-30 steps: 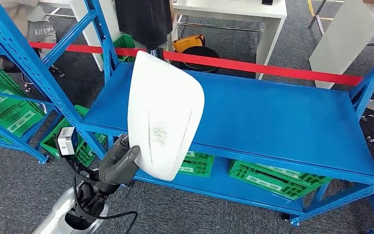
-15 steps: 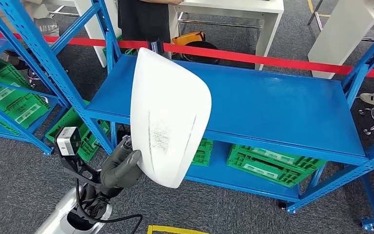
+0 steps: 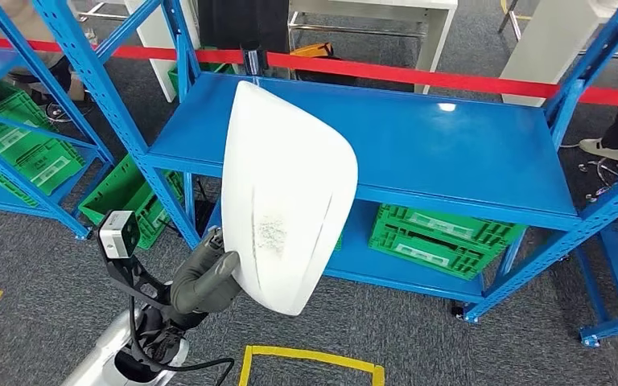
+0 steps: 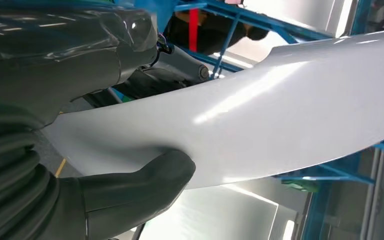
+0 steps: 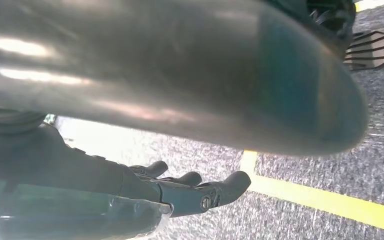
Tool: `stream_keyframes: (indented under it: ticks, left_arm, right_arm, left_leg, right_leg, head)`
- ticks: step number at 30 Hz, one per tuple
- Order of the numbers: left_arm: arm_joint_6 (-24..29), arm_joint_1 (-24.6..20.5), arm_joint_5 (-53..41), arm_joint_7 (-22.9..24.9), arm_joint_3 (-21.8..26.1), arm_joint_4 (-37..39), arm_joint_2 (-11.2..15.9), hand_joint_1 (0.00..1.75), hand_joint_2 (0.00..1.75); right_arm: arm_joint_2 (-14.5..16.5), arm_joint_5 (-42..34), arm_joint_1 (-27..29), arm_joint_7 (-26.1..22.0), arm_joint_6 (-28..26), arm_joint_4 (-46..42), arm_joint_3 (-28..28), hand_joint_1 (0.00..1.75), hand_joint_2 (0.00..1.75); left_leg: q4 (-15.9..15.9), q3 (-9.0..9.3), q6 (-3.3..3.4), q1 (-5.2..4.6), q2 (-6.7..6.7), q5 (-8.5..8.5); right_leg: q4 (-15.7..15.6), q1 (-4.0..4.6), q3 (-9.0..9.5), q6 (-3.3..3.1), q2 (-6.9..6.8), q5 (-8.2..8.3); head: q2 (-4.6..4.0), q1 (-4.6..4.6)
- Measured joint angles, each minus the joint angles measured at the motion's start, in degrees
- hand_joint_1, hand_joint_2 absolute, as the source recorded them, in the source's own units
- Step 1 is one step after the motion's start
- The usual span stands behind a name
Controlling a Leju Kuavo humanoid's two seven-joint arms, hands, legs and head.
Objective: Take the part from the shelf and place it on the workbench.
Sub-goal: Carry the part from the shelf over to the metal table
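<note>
A large white curved shell part (image 3: 286,197) stands upright in front of the blue shelf (image 3: 451,153), held clear of it. My left hand (image 3: 203,277) grips the part's lower left edge. In the left wrist view the thumb (image 4: 145,185) presses one face of the white part (image 4: 290,120) and the fingers (image 4: 180,67) lie behind it. My right hand (image 5: 180,192) hangs low over the grey carpet with its fingers spread and nothing in them.
Green crates (image 3: 438,237) sit on the shelf's lower level, and more (image 3: 16,153) fill the rack at left. A red barrier tape (image 3: 418,76) runs behind the shelf, with white tables beyond. Yellow floor tape (image 3: 314,358) marks the carpet near my feet.
The camera has moved back from the shelf: the whole scene has slid up and more yellow floor tape has come into view. The left hand still holds the part the same way.
</note>
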Motion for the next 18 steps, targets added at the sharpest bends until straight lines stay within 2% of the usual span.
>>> stream_keyframes:
  ticks: [1, 2, 3, 4, 5, 6, 7, 8, 9, 10, 11, 12, 13, 14, 15, 16, 17, 18]
  left_arm:
    - [-0.01, 0.02, 0.00, -0.01, -0.10, 0.00, 0.05, 1.75, 1.75]
    - [-0.02, 0.05, 0.01, -0.02, -0.18, 0.00, 0.11, 1.75, 1.75]
    - [-0.12, 0.05, 0.03, -0.09, -0.26, 0.00, 0.19, 1.75, 1.75]
    - [-0.34, 0.01, 0.06, -0.22, -0.33, 0.00, 0.25, 1.75, 1.75]
    - [-0.68, -0.04, 0.07, -0.41, -0.42, 0.00, 0.30, 1.75, 1.75]
    - [-1.08, -0.09, -0.05, -0.64, -0.52, 0.01, 0.34, 1.75, 1.75]
    - [-1.50, -0.12, -0.45, -0.90, -0.63, 0.03, 0.38, 1.75, 1.75]
    - [-1.86, -0.14, -1.19, -1.14, -0.75, 0.07, 0.43, 1.75, 1.75]
    - [-2.11, -0.16, -2.18, -1.39, -0.85, 0.10, 0.48, 1.75, 1.75]
    - [-2.28, -0.17, -3.36, -1.70, -0.92, 0.13, 0.55, 1.75, 1.75]
    - [-2.33, -0.16, -4.72, -2.07, -0.86, 0.11, 0.67, 1.75, 1.75]
    - [-2.29, -0.11, -6.13, -2.52, -0.68, 0.09, 0.83, 1.75, 1.75]
    - [-2.19, 0.05, -7.65, -3.15, -0.34, 0.05, 1.12, 1.75, 1.75]
    - [-2.05, 0.35, -9.10, -3.81, 0.14, -0.02, 1.54, 1.75, 1.75]
    - [-1.87, 0.93, -9.75, -4.06, 0.72, -0.18, 2.00, 1.75, 1.75]
    - [-1.66, 1.85, -9.38, -3.80, 1.48, -0.41, 2.43, 1.75, 1.75]
    - [-1.57, 3.00, -8.27, -3.21, 2.34, -0.59, 2.65, 1.75, 1.75]
    - [-1.62, 4.30, -6.97, -2.47, 3.15, -0.69, 2.64, 1.75, 1.75]
  right_arm:
    - [0.01, -0.01, 0.01, 0.01, 0.00, 0.00, -0.01, 0.00, 0.00]
    - [-0.01, -0.01, -0.02, 0.01, 0.00, 0.00, -0.01, 0.00, 0.00]
    - [-0.03, 0.00, -0.06, 0.01, 0.01, 0.00, -0.02, 0.00, 0.00]
    - [-0.05, 0.02, -0.09, 0.00, 0.03, 0.00, -0.02, 0.00, 0.00]
    - [-0.12, 0.07, -0.08, -0.01, 0.09, 0.00, -0.01, 0.00, 0.00]
    - [-0.19, 0.13, -0.02, 0.00, 0.20, 0.00, -0.01, 0.00, 0.00]
    - [-0.33, 0.24, 0.07, 0.01, 0.34, 0.00, 0.01, 0.00, 0.00]
    - [-0.51, 0.45, 0.17, 0.07, 0.51, -0.01, 0.07, 0.00, 0.00]
    - [-0.74, 0.71, 0.26, 0.21, 0.64, -0.02, 0.21, 0.00, 0.00]
    - [-1.02, 1.03, 0.35, 0.41, 0.75, -0.04, 0.44, 0.00, 0.00]
    - [-1.24, 1.37, 0.43, 0.71, 0.83, -0.16, 0.74, 0.00, 0.00]
    - [-1.57, 1.65, 0.52, 0.97, 0.88, -0.31, 1.03, 0.00, 0.00]
    - [-1.91, 1.93, 0.63, 1.18, 1.05, -0.51, 1.31, 0.00, 0.00]
    - [-2.32, 2.14, 0.72, 1.35, 1.28, -0.70, 1.57, 0.00, 0.00]
    - [-2.66, 2.00, 0.77, 1.44, 1.53, -0.85, 1.80, 0.00, 0.00]
    - [-2.93, 1.36, 0.80, 1.50, 1.73, -0.96, 1.96, 0.00, 0.00]
    - [-3.14, 0.31, 0.82, 1.53, 1.77, -1.01, 1.96, 0.00, 0.00]
    - [-3.17, -0.85, 0.83, 1.52, 1.69, -1.05, 1.80, 0.00, 0.00]
  left_leg:
    - [0.11, -0.22, -0.30, 0.18, -0.06, 0.10]
    - [0.57, -0.56, -0.63, 0.35, -0.14, -0.73]
    - [1.97, -1.09, -0.96, 0.49, -0.25, -2.75]
    - [4.42, -1.80, -1.29, 0.62, -0.34, -5.71]
    - [7.88, -2.52, -1.60, 0.68, -0.39, -8.96]
    - [11.68, -3.15, -1.82, 0.72, -0.42, -11.45]
    - [14.77, -3.37, -1.89, 0.73, -0.42, -12.60]
    - [16.37, -2.81, -1.79, 0.72, -0.42, -12.43]
    - [15.87, -1.24, -1.51, 0.68, -0.45, -11.25]
    - [13.35, 1.32, -1.01, 0.57, -0.50, -9.83]
    - [9.23, 4.59, -0.29, 0.37, -0.56, -9.22]
    - [4.71, 7.73, 0.37, 0.16, -0.60, -9.43]
    - [1.35, 9.96, 0.87, -0.11, -0.64, -9.98]
    - [-0.82, 11.08, 1.28, -0.41, -0.64, -10.55]
    - [-1.75, 11.25, 1.59, -0.67, -0.60, -10.39]
    - [-2.25, 11.01, 2.04, -0.75, -0.53, -9.48]
    - [-3.03, 10.72, 2.52, -0.76, -0.40, -8.44]
    - [-3.73, 10.31, 2.95, -0.67, -0.28, -7.28]
  right_leg:
    - [-0.01, -0.05, -0.45, -0.54, -0.10, 0.37]
    - [0.03, -0.09, -0.93, -1.17, -0.20, 0.90]
    - [-0.02, -0.19, -1.57, -1.74, -0.31, 1.55]
    - [-0.02, -0.22, -2.27, -2.14, -0.41, 2.28]
    - [0.01, -0.13, -3.05, -2.33, -0.42, 3.02]
    - [0.06, -0.03, -3.88, -2.38, -0.43, 3.77]
    - [0.10, 0.09, -4.70, -2.37, -0.44, 4.49]
    - [0.13, 0.24, -5.61, -2.32, -0.44, 5.20]
    - [0.14, 0.39, -6.46, -2.27, -0.43, 5.88]
    - [0.14, 0.57, -7.21, -2.23, -0.41, 6.53]
    - [0.14, 0.66, -7.81, -2.17, -0.39, 7.15]
    - [0.12, 0.75, -8.22, -2.02, -0.35, 7.75]
    - [-0.01, 0.67, -8.44, -1.73, -0.34, 8.34]
    - [-0.20, 0.42, -8.54, -1.34, -0.34, 8.93]
    - [-0.57, 0.28, -8.51, -0.87, -0.31, 9.57]
    - [-0.87, 0.12, -8.52, -0.54, -0.31, 10.05]
    - [-0.84, 0.12, -8.67, -0.46, -0.29, 9.85]
    - [-0.04, 0.22, -9.08, -0.67, -0.28, 8.53]
  head:
    - [0.00, 0.04]
    - [0.00, 0.01]
    - [0.00, -0.01]
    - [0.00, -0.03]
    - [0.00, -0.06]
    - [0.00, -0.06]
    - [0.00, -0.06]
    - [0.00, -0.06]
    - [0.00, -0.07]
    - [0.00, -0.08]
    - [0.00, -0.07]
    - [0.00, -0.04]
    - [0.00, -0.02]
    - [0.00, -0.05]
    - [0.00, -0.07]
    - [0.00, -0.10]
    - [0.00, -0.11]
    - [0.00, -0.06]
